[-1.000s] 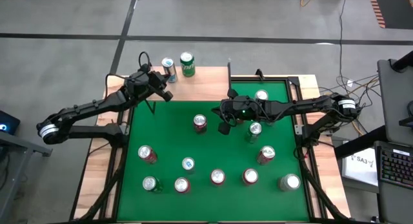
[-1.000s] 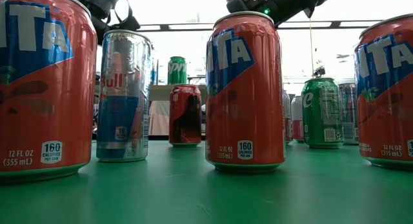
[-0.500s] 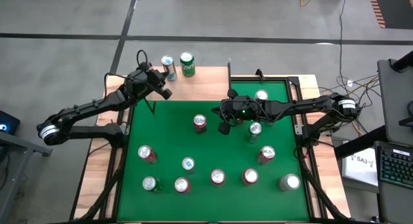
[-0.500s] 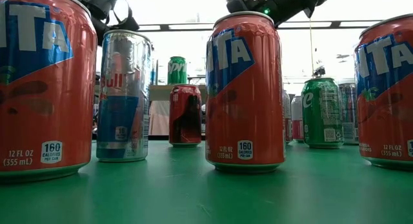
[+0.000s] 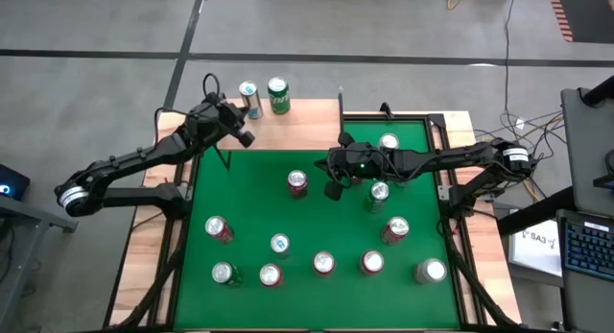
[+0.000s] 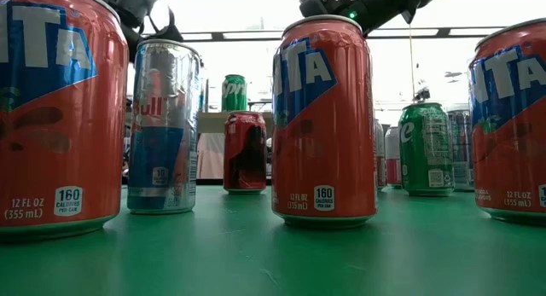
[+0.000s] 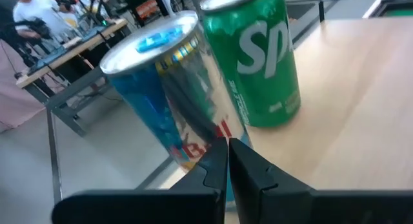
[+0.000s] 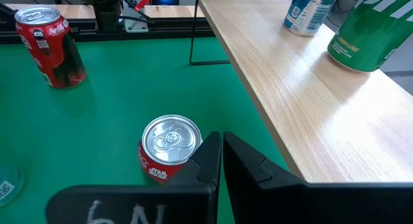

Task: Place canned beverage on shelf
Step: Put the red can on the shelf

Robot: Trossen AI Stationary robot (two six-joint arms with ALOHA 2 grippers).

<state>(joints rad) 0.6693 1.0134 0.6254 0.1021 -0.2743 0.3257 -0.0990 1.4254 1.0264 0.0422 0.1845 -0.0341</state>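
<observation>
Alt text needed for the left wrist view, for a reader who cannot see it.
The left hand, its fingers shut, points at two cans standing side by side on the light-wood shelf: a slim silver-and-blue can and a green can. Beyond the shelf's edge are the floor, a bench and a person.

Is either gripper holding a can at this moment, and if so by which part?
Nothing is held. The left gripper is shut and empty beside the silver-and-blue can on the light-wood shelf; the right gripper is shut and empty above the green table.
</observation>
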